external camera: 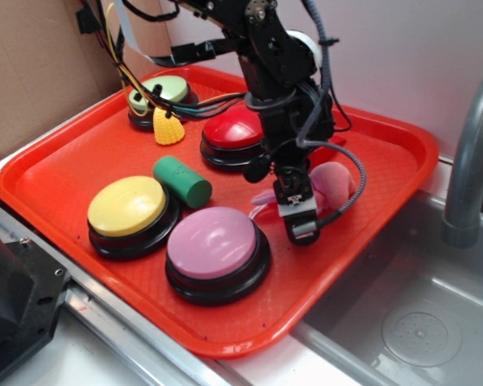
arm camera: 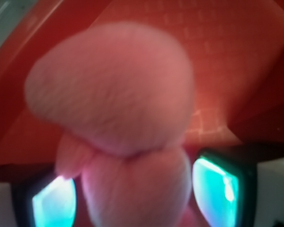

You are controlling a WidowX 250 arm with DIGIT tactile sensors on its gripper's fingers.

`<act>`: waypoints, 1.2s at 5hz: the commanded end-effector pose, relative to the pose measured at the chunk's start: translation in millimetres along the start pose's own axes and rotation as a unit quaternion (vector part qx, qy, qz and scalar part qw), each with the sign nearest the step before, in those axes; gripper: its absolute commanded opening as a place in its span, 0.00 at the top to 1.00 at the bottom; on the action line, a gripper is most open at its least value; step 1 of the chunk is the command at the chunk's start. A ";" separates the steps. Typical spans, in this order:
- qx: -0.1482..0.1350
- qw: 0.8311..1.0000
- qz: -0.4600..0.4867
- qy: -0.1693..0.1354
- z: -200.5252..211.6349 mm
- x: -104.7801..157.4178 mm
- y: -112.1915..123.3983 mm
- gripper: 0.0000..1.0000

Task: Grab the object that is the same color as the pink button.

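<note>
The pink plush bunny (external camera: 335, 182) lies on the red tray (external camera: 64, 161), right of the red button, partly hidden behind my gripper (external camera: 298, 221). In the wrist view the bunny (arm camera: 113, 90) fills most of the frame, and its lower part sits between my two teal-lit fingertips (arm camera: 215, 189). The gripper (arm camera: 135, 198) is lowered around it, jaws apart, with a thin dark gap at each side. The pink button (external camera: 213, 241) stands at the tray's front, just left of the gripper.
A yellow button (external camera: 127, 205), a red button (external camera: 233, 129) and a green button (external camera: 165, 88) stand on the tray, with a green cylinder (external camera: 183, 181) and a yellow corn toy (external camera: 168, 127). A sink (external camera: 419, 322) and faucet (external camera: 467, 161) lie to the right.
</note>
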State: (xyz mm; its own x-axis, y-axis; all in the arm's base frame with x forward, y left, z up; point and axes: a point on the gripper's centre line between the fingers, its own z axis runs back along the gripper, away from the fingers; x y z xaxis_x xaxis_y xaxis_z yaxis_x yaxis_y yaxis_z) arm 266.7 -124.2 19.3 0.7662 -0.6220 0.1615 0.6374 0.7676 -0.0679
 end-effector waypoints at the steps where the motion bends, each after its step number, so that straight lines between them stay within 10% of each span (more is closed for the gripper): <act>1: 0.009 0.999 0.033 -0.019 7.1 11.7 -1.1 0.71; 2: 0.007 0.998 0.061 0.007 13.2 7.8 4.4 1.00; 4: 0.033 0.965 0.260 0.016 105.2 -23.3 43.8 1.00; 6: 0.071 0.922 0.377 -0.042 186.3 -76.5 83.0 1.00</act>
State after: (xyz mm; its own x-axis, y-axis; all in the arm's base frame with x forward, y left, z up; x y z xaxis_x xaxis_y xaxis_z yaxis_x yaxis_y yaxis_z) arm 248.6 21.1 161.6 0.9878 0.0977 0.1211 -0.0897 0.9935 -0.0700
